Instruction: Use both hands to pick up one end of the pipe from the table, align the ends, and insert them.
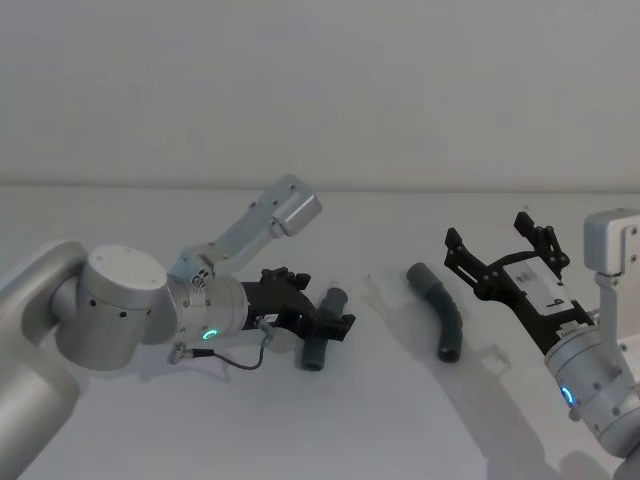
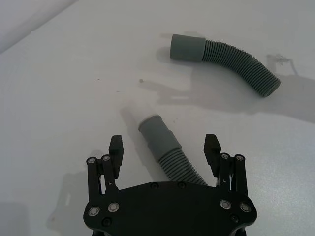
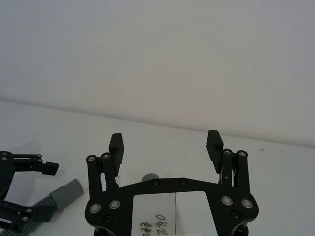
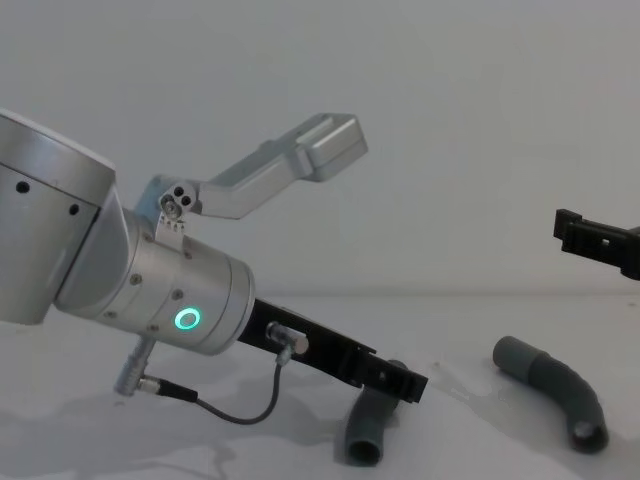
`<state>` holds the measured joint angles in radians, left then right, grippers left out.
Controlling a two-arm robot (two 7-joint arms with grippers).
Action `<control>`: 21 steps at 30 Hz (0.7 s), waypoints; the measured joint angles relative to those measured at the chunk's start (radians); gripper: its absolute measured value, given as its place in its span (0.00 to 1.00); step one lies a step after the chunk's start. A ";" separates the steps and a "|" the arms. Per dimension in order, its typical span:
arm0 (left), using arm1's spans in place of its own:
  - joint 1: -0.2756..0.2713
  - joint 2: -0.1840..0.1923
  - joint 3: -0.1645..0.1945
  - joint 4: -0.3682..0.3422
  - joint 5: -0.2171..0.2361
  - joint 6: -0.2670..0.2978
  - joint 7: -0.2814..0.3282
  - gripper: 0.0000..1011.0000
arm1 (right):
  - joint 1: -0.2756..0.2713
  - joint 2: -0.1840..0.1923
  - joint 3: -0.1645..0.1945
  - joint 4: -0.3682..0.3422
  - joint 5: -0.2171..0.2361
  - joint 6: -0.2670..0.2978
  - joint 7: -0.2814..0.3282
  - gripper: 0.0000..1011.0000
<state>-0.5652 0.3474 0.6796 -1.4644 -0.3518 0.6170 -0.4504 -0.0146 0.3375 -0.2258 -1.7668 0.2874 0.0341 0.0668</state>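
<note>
The left pipe piece [image 4: 367,430] and the right pipe piece [image 1: 445,310] are dull dark grey, plastic or rubber by the look. Both are finely ribbed along most of their length, with a smooth matt cuff [image 2: 187,47] at one end. The tabletop [image 1: 400,420] is plain matt white, faintly smudged. The left pincer [image 2: 164,143] and right pincer [image 3: 165,139] are matt black plastic studded with small shiny metal rivets [image 2: 225,204]. The right one carries a white paper label [image 3: 157,216]. The left wrist [image 4: 170,290] is smooth silver metal with a satin sheen.
</note>
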 joint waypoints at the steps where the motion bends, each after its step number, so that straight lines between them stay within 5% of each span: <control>1: -0.001 -0.002 0.001 0.003 0.001 0.000 -0.001 0.99 | 0.000 0.000 0.000 0.000 0.000 0.000 0.000 0.99; 21: -0.016 -0.033 0.013 0.050 0.022 0.013 -0.016 0.99 | 0.000 0.000 0.000 0.000 0.000 0.000 0.000 0.99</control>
<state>-0.5812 0.3148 0.6921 -1.4141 -0.3301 0.6300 -0.4667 -0.0146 0.3375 -0.2258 -1.7668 0.2874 0.0341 0.0668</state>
